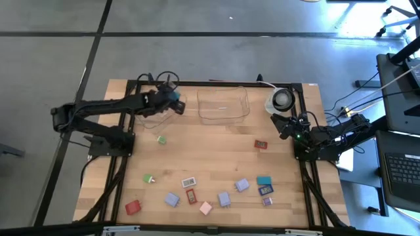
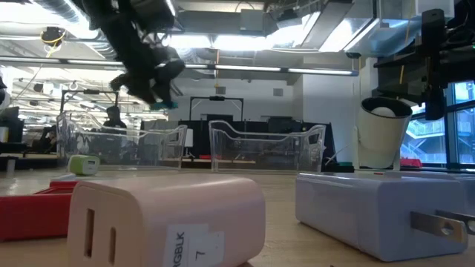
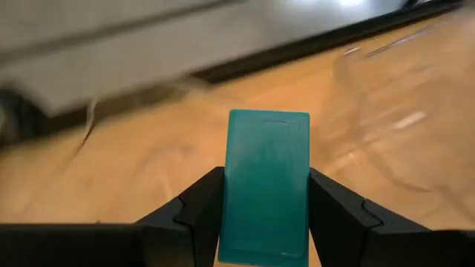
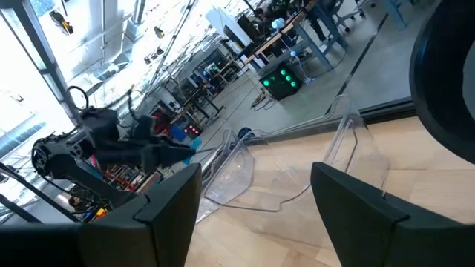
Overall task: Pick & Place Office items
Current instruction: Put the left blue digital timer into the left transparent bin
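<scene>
In the upper left of the high view, the left gripper (image 1: 176, 99) hangs above the left clear tray (image 1: 156, 113), and its two fingers are closed on a teal block (image 3: 267, 185). The left wrist view shows this block standing upright between the dark fingers (image 3: 194, 211), pinched on its two long side faces, with its flat front free.

I judge the block to be light and stiff, a small hard plastic piece with smooth faces, so it may slip if the pinch is weak. It does not look fragile. The narrow side faces are the good place to hold it, as here.

The right gripper (image 1: 283, 124) waits near the right edge of the table, beside the round white object (image 1: 281, 99); its fingers stand apart and hold nothing.

The other office items (image 1: 223, 196) lie flat in the lower half of the high view, mostly well apart from each other, so there is room to come down on each one. A small green block (image 1: 161, 139) lies alone below the left tray, and a red block (image 1: 261, 144) lies right of centre. The second clear tray (image 1: 223, 103) stands at upper centre. The tray walls are thin and transparent, so their rims are the edges to respect when the block goes down. Above the trays the space looks open.
</scene>
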Tool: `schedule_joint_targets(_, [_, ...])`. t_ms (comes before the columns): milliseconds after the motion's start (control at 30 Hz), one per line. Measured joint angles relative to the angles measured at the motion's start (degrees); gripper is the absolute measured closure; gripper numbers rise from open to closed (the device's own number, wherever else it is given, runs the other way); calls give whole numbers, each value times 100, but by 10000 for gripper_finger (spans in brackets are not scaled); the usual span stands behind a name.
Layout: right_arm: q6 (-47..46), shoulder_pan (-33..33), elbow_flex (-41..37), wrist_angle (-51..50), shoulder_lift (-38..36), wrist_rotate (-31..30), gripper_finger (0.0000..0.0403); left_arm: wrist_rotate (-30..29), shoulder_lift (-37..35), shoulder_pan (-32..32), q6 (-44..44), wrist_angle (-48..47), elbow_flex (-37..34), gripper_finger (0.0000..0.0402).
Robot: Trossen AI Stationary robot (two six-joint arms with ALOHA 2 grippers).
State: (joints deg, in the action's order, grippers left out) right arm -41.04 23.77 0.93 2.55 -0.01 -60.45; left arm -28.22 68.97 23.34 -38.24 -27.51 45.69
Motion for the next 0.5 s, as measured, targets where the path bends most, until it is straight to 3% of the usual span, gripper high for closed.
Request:
schedule_joint_targets(167, [-2,0,0,0,0,-2,145,183,-1,407,-926,-721,-113,237])
schedule_joint_targets(500, [-74,0,0,2,0,-4,145,1041,2,1037,-1776,-653,-865,236])
